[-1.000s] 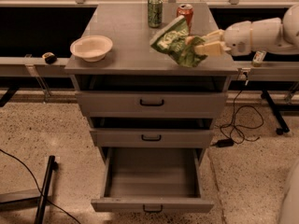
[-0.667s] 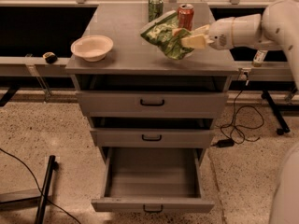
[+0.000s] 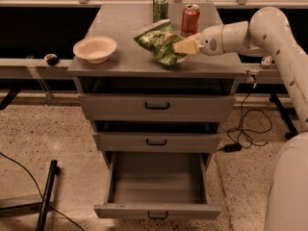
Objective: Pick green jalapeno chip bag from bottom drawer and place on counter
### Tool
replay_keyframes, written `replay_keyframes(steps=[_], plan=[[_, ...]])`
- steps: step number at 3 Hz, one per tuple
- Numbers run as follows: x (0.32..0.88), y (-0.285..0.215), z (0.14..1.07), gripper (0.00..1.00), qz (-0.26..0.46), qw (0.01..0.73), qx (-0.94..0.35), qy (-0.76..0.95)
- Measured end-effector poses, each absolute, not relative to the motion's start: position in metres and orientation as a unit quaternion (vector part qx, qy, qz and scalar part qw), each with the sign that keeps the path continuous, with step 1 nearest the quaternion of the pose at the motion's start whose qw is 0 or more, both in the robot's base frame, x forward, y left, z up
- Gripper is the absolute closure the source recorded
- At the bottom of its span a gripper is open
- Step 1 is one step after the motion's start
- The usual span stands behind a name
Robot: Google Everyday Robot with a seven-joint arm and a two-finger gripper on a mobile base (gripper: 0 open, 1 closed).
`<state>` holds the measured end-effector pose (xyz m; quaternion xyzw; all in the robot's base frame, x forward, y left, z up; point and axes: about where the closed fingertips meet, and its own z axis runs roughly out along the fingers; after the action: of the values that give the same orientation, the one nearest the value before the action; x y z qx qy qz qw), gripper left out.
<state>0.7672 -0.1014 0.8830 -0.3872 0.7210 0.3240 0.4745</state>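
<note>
The green jalapeno chip bag [image 3: 156,43] is crinkled green foil and hangs just above the counter [image 3: 120,32], near its middle. My gripper [image 3: 179,46] reaches in from the right on a white arm and is opening at the bag's right side. The bottom drawer [image 3: 158,192] is pulled fully open below and holds nothing I can see. The two drawers above it are slightly ajar.
A white bowl [image 3: 95,48] sits at the counter's front left. A green soda can [image 3: 160,7] and a red soda can [image 3: 190,19] stand at the back, just behind the bag. Cables lie on the floor at right.
My gripper has carried the bag leftwards from the counter's right edge to over its middle, in front of the two cans.
</note>
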Motion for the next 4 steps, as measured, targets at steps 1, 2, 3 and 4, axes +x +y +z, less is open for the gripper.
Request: replay_keyframes(steps=[1,2,3,4], plan=[[0.7672,-0.1007,0.8829,0.58,0.325,0.474,-0.387,0.721],[0.7672,-0.1007,0.8829,0.34,0.325,0.474,-0.387,0.721],[0.7672,-0.1007,0.8829,0.12,0.325,0.474,-0.387,0.721],[0.7671,-0.1006,0.8829,0.0,0.325,0.474,-0.387,0.721]])
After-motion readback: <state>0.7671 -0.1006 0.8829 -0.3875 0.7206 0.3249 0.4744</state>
